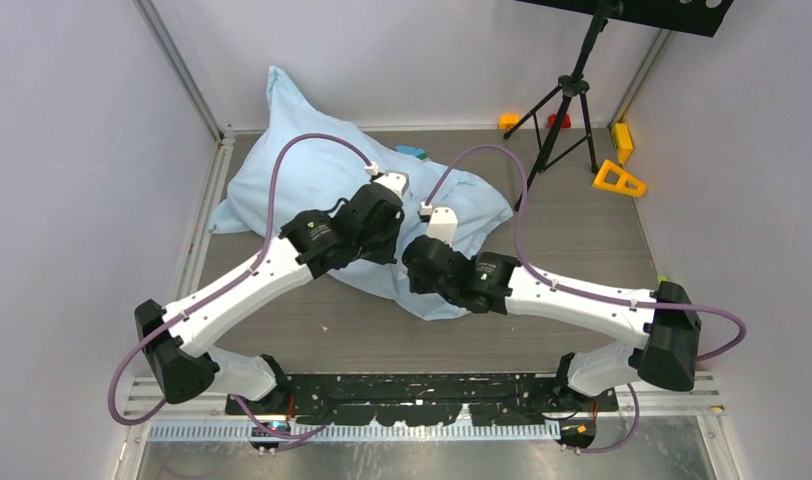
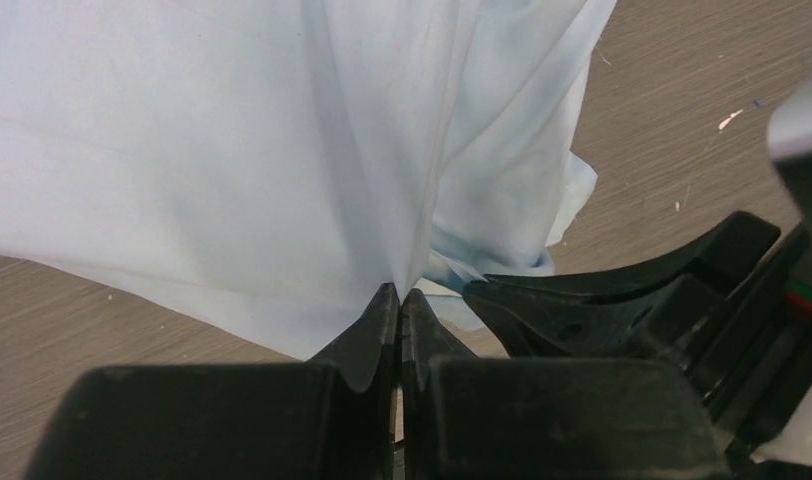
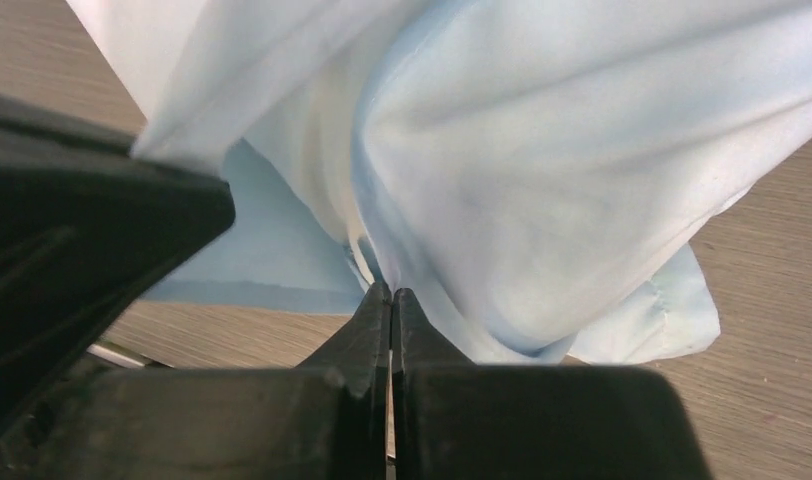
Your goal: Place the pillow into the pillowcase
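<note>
The light-blue pillowcase (image 1: 312, 180) lies wrinkled and bulging across the back left of the table, one corner propped against the back wall. No pillow shows as a separate thing. A paler, whitish fold (image 3: 317, 150) sits between blue layers, and I cannot tell whether it is the pillow. My left gripper (image 1: 392, 262) is shut on a pinch of the pillowcase (image 2: 232, 150) at its near edge, with cloth fanning up from the left gripper's tips (image 2: 399, 292). My right gripper (image 1: 415, 286), close beside it, is shut on the pillowcase (image 3: 582, 180) too, cloth rising from the right gripper's tips (image 3: 392, 290).
A black tripod (image 1: 567, 100) stands at the back right. Near it lie a yellow triangular block (image 1: 619, 178), a yellow block (image 1: 621, 140), and orange (image 1: 509, 121) and red (image 1: 559, 121) pieces. Blue-green blocks (image 1: 414, 153) sit behind the pillowcase. Walls close in on three sides.
</note>
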Tool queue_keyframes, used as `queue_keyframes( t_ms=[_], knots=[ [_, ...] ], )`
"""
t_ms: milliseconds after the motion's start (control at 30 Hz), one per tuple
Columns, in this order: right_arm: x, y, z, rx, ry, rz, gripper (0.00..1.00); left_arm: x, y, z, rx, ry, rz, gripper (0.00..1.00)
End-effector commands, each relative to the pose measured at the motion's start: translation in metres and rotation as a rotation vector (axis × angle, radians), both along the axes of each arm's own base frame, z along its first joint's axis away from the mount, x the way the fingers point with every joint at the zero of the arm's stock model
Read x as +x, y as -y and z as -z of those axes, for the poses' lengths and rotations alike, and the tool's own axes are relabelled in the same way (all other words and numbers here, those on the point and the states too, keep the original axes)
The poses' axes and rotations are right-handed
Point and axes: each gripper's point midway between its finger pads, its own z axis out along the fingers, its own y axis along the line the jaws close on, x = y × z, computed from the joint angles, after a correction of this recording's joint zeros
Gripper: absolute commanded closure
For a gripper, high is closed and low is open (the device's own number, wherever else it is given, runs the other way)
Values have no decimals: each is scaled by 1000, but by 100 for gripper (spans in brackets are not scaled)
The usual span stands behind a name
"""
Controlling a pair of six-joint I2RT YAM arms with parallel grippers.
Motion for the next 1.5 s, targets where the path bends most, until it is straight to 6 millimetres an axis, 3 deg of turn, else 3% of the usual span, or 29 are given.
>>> queue_keyframes(
  t_ms=[0, 100, 200, 267, 367, 533, 633, 767, 833, 900, 1033, 1233, 1467],
  knots=[
    [14, -15, -70, 174, 99, 10, 100, -10, 5, -37, -116, 23, 39, 100],
    [14, -32, -121, 348, 151, -36, 100, -14, 16, -76, -210, 60, 95, 100],
    [27, -35, -130, 405, 151, -26, 100, -21, 20, -126, -303, 109, 137, 100],
    [44, -36, -115, 454, 114, 11, 100, -26, 21, -154, -361, 138, 163, 100],
    [64, -42, -75, 516, 40, 43, 100, -37, 25, -189, -456, 155, 204, 100],
    [82, -46, -42, 550, 62, 107, 100, -51, 31, -208, -568, 129, 230, 100],
    [82, -55, -27, 559, 48, 103, 100, -45, 34, -189, -553, 93, 208, 100],
    [63, -65, -35, 583, 93, 66, 100, -28, 47, -151, -601, -27, 184, 100],
    [55, -56, -39, 575, 127, 76, 90, -12, 49, -132, -646, -86, 159, 100],
    [50, -43, -39, 569, 142, 92, 72, 0, 52, -110, -668, -143, 141, 100],
    [40, -20, -35, 557, 157, 115, 59, 9, 71, -83, -706, -248, 186, 100],
    [30, 19, -47, 546, 230, 168, 53, 13, 87, -48, -740, -381, 221, 100],
    [28, 47, -56, 550, 254, 250, 54, 11, 78, -23, -747, -433, 219, 100]
  ],
)
